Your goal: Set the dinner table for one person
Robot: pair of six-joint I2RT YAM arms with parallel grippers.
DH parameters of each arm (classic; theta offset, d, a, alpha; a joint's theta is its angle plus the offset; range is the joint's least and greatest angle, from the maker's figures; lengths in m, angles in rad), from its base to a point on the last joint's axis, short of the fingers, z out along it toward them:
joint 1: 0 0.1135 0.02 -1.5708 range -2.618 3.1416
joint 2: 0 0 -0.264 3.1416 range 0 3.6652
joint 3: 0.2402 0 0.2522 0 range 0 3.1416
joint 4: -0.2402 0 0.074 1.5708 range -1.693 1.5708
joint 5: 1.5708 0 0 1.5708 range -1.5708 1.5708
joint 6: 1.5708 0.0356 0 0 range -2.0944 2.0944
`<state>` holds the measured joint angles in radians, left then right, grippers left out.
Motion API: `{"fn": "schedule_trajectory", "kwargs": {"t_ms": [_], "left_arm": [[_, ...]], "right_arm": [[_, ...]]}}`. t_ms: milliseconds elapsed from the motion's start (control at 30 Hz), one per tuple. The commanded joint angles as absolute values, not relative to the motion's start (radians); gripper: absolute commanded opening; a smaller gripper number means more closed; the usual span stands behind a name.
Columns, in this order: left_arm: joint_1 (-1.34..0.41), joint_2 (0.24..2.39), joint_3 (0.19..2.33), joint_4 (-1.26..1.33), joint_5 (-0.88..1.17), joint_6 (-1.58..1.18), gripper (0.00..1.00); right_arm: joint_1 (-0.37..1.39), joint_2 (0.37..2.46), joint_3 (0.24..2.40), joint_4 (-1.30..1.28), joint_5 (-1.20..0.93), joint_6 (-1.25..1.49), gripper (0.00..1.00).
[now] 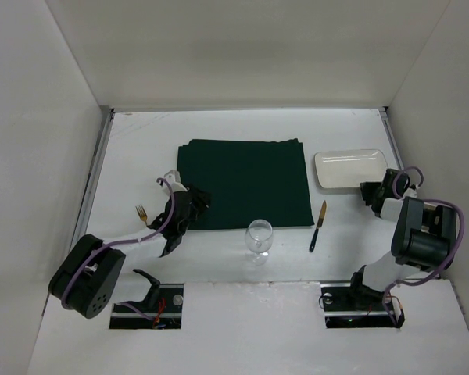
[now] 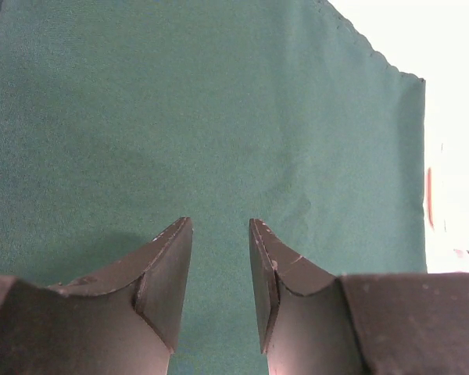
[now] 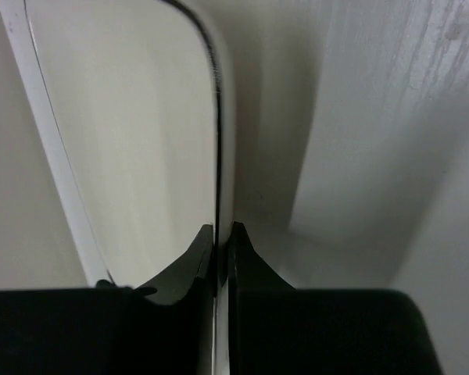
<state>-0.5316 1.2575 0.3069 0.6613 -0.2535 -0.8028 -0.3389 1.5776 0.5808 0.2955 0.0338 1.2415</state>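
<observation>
On the white dinner table [image 1: 141, 148] lies a dark green placemat [image 1: 246, 181], also in the left wrist view [image 2: 203, 117]. My left gripper [image 1: 194, 197] [image 2: 220, 234] is open and empty over the placemat's near left corner. A white rectangular plate [image 1: 348, 168] lies right of the placemat. My right gripper [image 1: 369, 192] [image 3: 223, 234] is shut on the plate's near right rim [image 3: 223, 117], with one finger on each side of it. A clear wine glass [image 1: 259, 237] stands below the placemat. A black-handled knife [image 1: 317, 226] lies to its right. A gold fork [image 1: 143, 213] lies at the left, partly hidden by my left arm.
White walls enclose the table on three sides. Silver rails [image 1: 96, 180] run along the two side edges. The arm bases [image 1: 148, 301] sit at the near edge. The glass and knife lie between the two arms.
</observation>
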Motion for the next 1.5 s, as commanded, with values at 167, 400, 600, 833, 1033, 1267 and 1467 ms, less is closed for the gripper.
{"fn": "schedule_trajectory", "kwargs": {"t_ms": [167,400,600,833,1033,1267,1467], "left_arm": [[-0.527,1.259,0.304,0.707,-0.255,-0.804,0.33],[-0.516,1.233,0.299,0.707,-0.256,-0.796,0.35],[-0.496,1.19,0.295,0.704,-0.244,-0.805,0.46],[-0.51,1.112,0.321,0.683,-0.216,-0.805,0.49],[-0.571,1.114,0.376,0.623,-0.229,-0.813,0.49],[-0.613,1.138,0.39,0.608,-0.242,-0.83,0.49],[-0.602,1.202,0.393,0.597,-0.301,-0.821,0.48]], "right_arm": [[-0.41,1.356,0.502,0.466,-0.066,1.301,0.01],[-0.363,1.207,0.528,0.483,-0.095,1.371,0.01],[-0.191,1.129,0.548,0.463,-0.055,1.374,0.01],[0.141,1.207,0.583,0.495,0.106,1.445,0.02],[0.376,1.365,0.656,0.63,0.205,1.574,0.02],[0.531,1.561,0.742,0.71,0.261,1.692,0.01],[0.643,1.644,0.794,0.698,0.347,1.755,0.03]]}}
